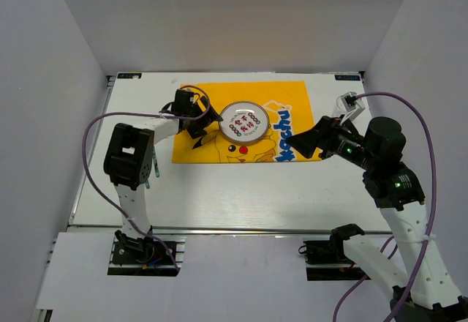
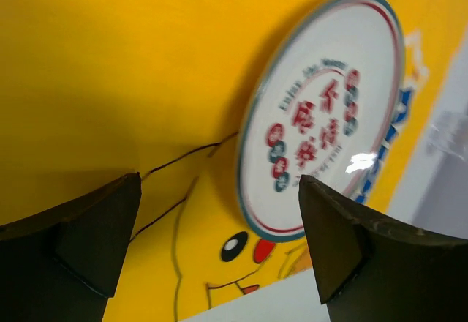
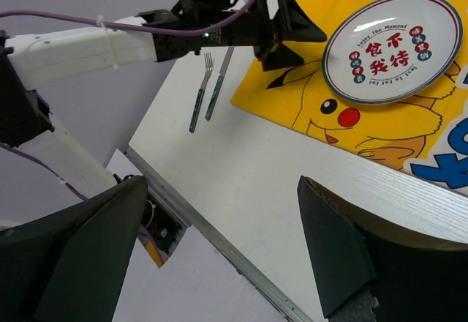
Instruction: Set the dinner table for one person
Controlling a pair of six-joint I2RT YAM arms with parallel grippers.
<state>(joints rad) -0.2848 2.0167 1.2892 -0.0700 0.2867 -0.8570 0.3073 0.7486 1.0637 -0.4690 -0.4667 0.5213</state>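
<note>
The dinner table is a white grooved top with a metal rail along its front. A yellow cartoon placemat lies at the middle back, and a round white plate with red and blue print lies flat on it. My left gripper is open just left of the plate, low over the mat, with nothing between its fingers. My right gripper is open and empty at the mat's right edge. A fork and a knife with teal handles lie side by side on the table left of the mat.
White walls enclose the table on three sides. In the top view my left arm's elbow hangs over the cutlery. Purple cables loop beside both arms. The arm bases sit in cutouts below the front rail.
</note>
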